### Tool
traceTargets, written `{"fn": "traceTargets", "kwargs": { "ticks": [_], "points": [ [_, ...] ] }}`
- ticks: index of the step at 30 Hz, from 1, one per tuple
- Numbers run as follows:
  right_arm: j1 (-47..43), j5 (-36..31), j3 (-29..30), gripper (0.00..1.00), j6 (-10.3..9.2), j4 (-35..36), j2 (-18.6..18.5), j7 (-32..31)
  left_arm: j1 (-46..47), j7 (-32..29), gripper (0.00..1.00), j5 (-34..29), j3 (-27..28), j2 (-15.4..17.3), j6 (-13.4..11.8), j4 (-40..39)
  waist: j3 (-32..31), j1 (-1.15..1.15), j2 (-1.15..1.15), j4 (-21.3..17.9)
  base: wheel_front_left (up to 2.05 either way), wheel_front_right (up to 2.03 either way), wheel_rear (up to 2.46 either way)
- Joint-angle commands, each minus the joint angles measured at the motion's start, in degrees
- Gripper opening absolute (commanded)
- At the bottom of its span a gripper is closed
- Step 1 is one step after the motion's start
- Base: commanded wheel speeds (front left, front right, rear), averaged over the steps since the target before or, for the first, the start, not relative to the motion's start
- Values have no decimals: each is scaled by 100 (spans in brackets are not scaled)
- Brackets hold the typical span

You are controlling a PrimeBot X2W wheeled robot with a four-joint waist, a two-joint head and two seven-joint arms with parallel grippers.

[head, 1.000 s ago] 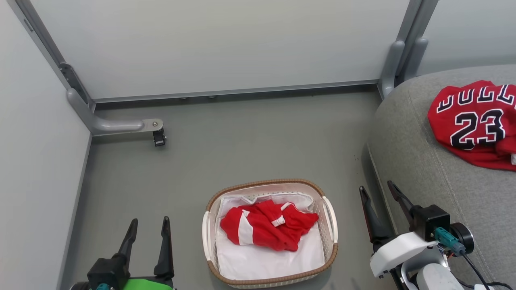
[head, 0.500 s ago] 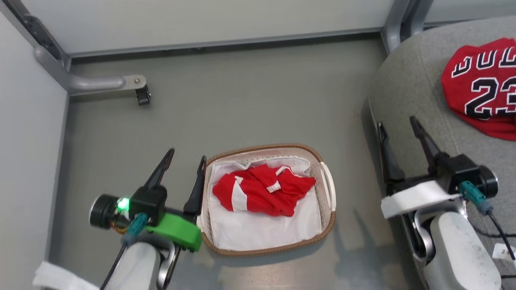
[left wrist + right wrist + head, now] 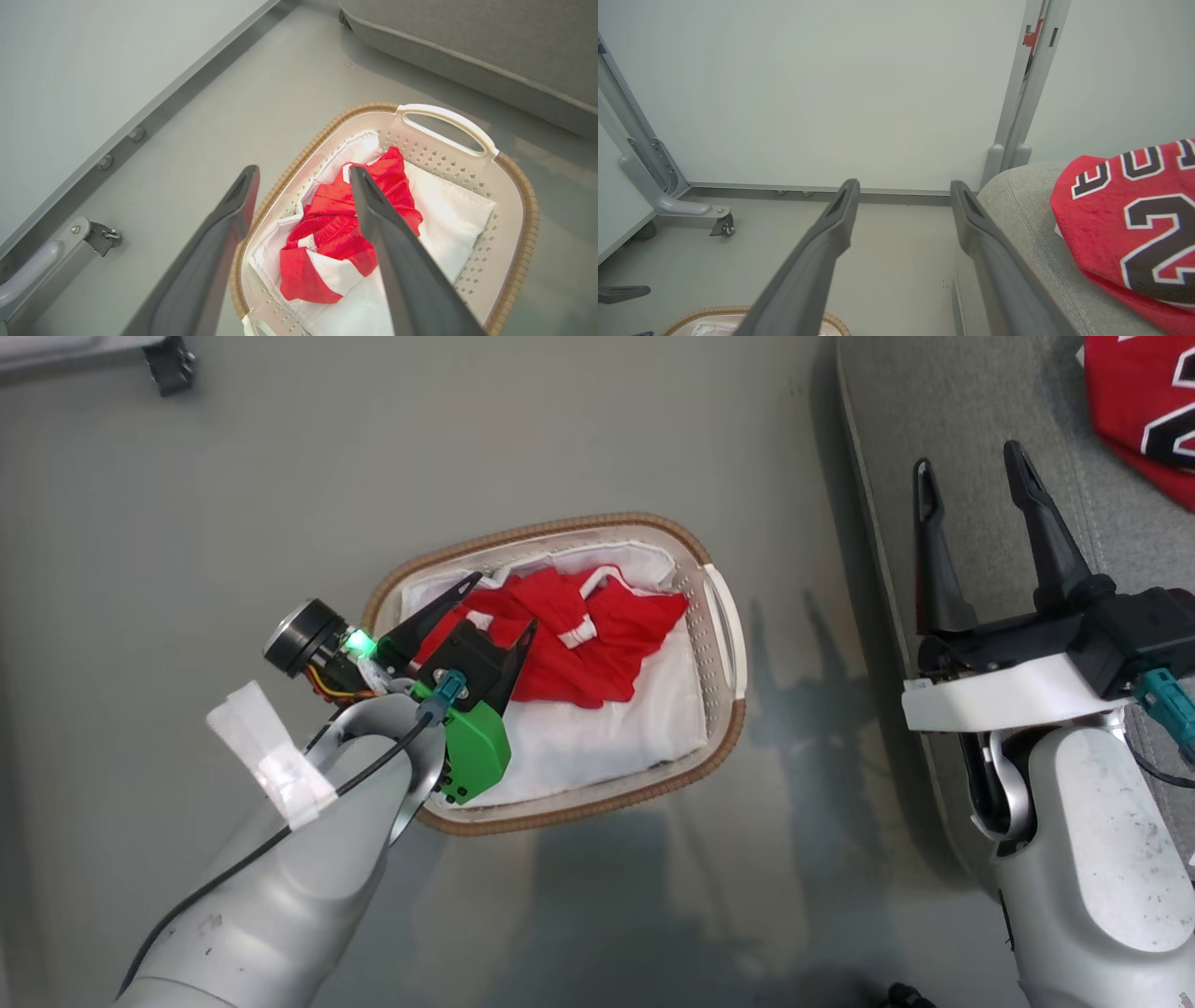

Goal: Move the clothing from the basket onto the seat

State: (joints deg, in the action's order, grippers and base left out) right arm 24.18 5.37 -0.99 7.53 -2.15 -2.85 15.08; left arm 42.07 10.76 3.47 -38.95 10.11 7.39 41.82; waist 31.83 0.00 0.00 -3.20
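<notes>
My left claw [image 3: 505, 600] hangs over the 9 o'clock side of the basket [image 3: 560, 527], fingers apart with nothing between them. I cannot tell whether the tips touch cloth. In the left wrist view one finger crosses the red white-banded garment [image 3: 336, 224] and the other crosses the brown rim. That garment lies crumpled in the basket's far half, on a flat white sheet [image 3: 607, 737] lining the bottom. The basket stands on the grey floor [image 3: 233, 476].

At 3 o'clock in the head view my right claw [image 3: 967, 455] is also spread wide and empty. Its fingers point to 12 over the rounded edge of the grey seat [image 3: 934, 392]. At 1 o'clock, on the seat, lies the red jersey [image 3: 1139, 401] with black lettering, cut off by the picture's edge. At 11 o'clock a black caster foot [image 3: 168, 355] stands on the floor.
</notes>
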Motion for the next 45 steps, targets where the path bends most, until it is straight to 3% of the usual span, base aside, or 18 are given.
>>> {"fn": "traceTargets", "kwargs": {
  "ticks": [1,13,23,24,25,26,37,45],
  "points": [
    [121,45,-28,100,-8,107,-7,12,273,-60,100,45,-177,59,15,189,1114,0,0,-660,0,0,0],
    [263,258,-472,100,-8,660,-5,12,1466,-553,100,423,-1639,206,3,1682,2100,0,0,-1216,0,0,0],
    [364,451,-735,100,-8,856,-7,13,2021,-708,100,664,-1875,327,3,2362,2444,0,0,-1480,0,0,0],
    [354,482,-738,100,-8,859,-8,13,2045,-681,62,708,-1852,309,3,2428,2451,0,0,-1490,0,0,0],
    [345,493,-733,100,-8,857,-8,12,2040,-658,35,746,-1827,303,3,2469,2450,0,0,-1490,0,0,0],
    [332,483,-721,100,-8,842,-7,12,2013,-618,0,798,-1803,286,3,2504,2439,0,0,-1482,0,0,0],
    [289,229,-628,100,-8,562,-12,12,1472,313,0,1132,-1659,90,-59,2365,1776,0,0,-1084,0,0,0],
    [-20,-114,-587,100,-8,110,-16,12,589,448,0,1275,-1503,283,-146,1224,693,0,0,-710,0,0,0]
  ]
}}
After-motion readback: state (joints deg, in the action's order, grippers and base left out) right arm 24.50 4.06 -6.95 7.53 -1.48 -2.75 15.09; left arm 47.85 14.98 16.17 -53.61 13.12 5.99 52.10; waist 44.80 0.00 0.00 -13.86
